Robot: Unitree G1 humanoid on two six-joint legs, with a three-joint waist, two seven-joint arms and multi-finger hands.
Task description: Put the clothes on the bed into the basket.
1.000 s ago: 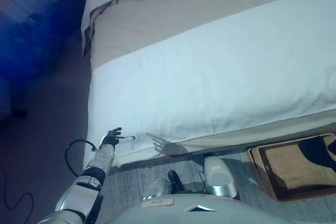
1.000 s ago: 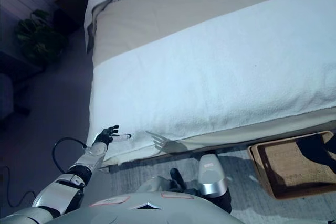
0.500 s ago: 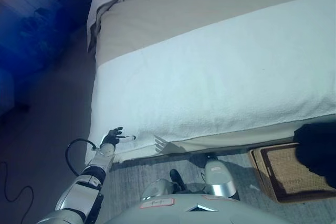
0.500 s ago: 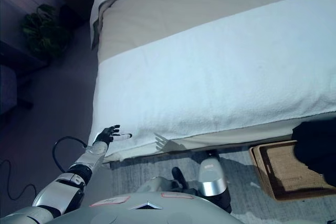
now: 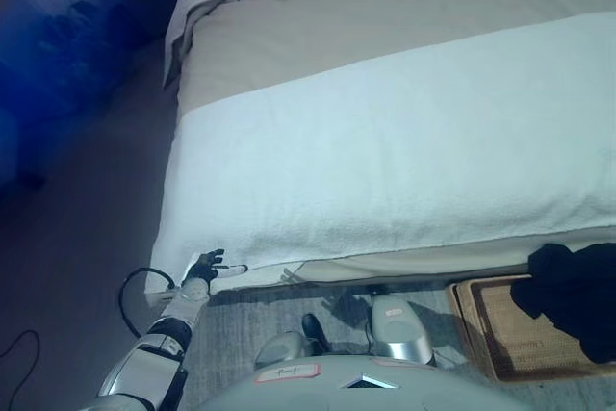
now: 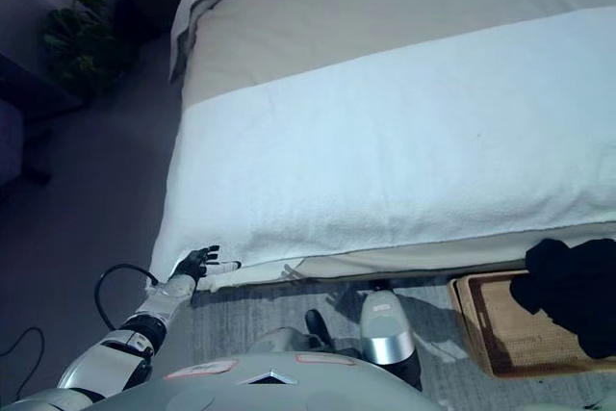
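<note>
A dark garment lies bunched at the right edge, in the right part of a flat woven basket that stands on the floor at the foot of the bed. My right hand has let go of the garment. The bed carries a white blanket with a beige band behind it; no clothes show on it. My left hand is at the bed's lower left corner, fingers spread and open, above the blanket's edge. My right hand shows in neither view.
A potted plant stands on the floor at the upper left, beside the bed. Grey carpet runs along the bed's left side and in front of it.
The dark garment has come further into view from the right and now lies in the basket. The camera has shifted. My left hand stays at the bed's corner.
</note>
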